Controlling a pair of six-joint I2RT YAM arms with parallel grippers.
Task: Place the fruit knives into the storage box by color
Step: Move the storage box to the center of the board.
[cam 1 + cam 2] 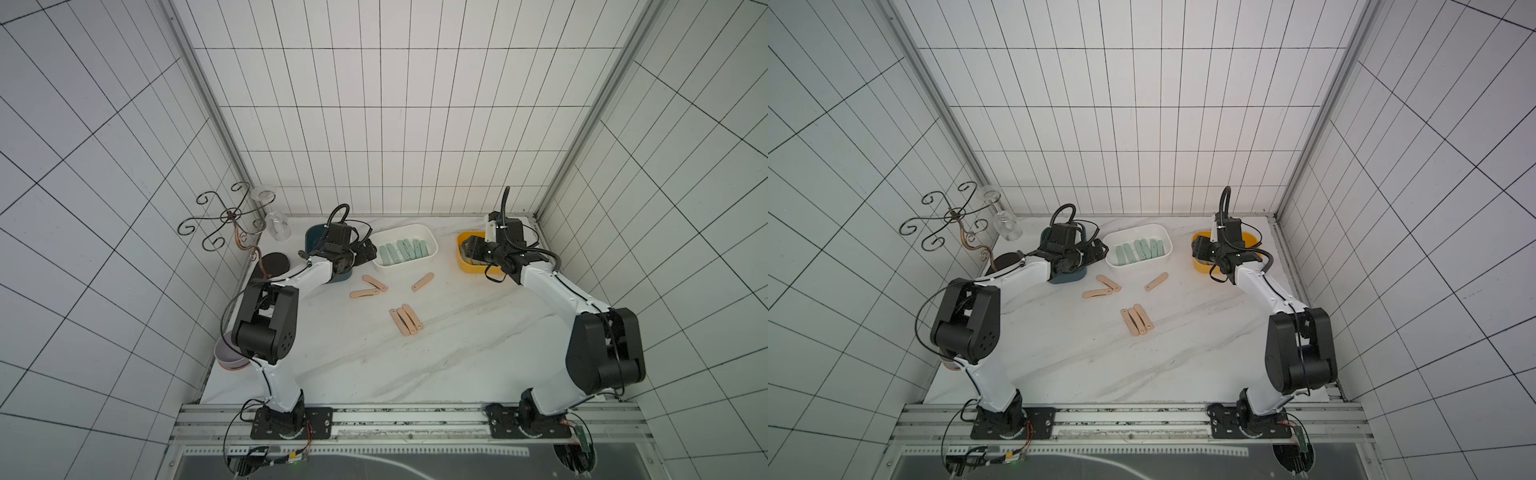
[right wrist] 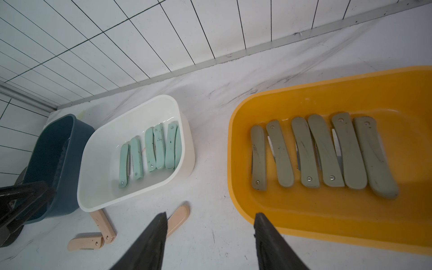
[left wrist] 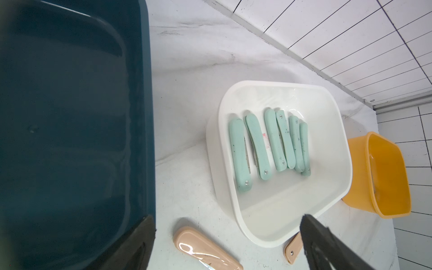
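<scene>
Several peach-pink fruit knives lie on the marble table: a trio (image 1: 405,320), a crossed pair (image 1: 368,286) and a single one (image 1: 423,281). Several mint-green knives (image 3: 268,145) lie in the white box (image 1: 432,249), and several olive-grey knives (image 2: 322,152) lie in the yellow box (image 2: 238,187). The dark blue box (image 3: 70,117) shows nothing inside. My left gripper (image 3: 226,217) hangs open between the blue and white boxes, above a pink knife (image 3: 205,250). My right gripper (image 2: 210,214) is open and holds nothing, by the yellow box's near-left corner (image 1: 471,268).
A wire rack (image 1: 224,220) with a hanging wine glass (image 1: 276,224) stands at the back left, by a dark round disc (image 1: 274,264). Stacked bowls (image 1: 228,357) sit at the table's left edge under the left arm. Tiled walls close three sides.
</scene>
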